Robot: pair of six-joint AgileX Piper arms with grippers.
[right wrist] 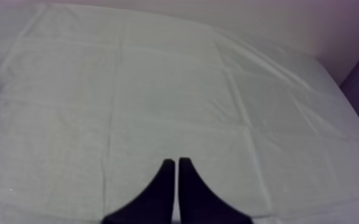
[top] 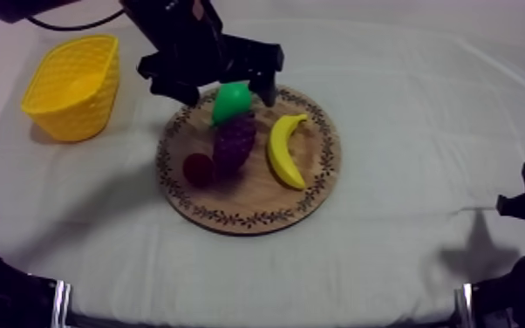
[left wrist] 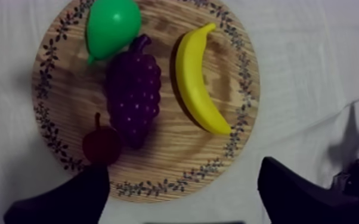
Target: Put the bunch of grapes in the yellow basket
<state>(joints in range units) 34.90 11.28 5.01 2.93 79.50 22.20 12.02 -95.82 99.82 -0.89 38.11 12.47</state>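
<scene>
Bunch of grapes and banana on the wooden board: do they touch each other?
Apart. The left wrist view shows a strip of bare wooden board between the bunch of grapes and the banana.

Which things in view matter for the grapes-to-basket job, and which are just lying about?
In the job: bunch of grapes, wooden board, yellow basket, left tool (open, over the board).
Lying about: pear, banana, small red fruit, right tool (shut, over the cloth).

Cloth-covered table (top: 423, 113), grey-white, faint fold creases across it, soft shadows near its right edge, pale wall (right wrist: 289, 21) beyond.
</scene>
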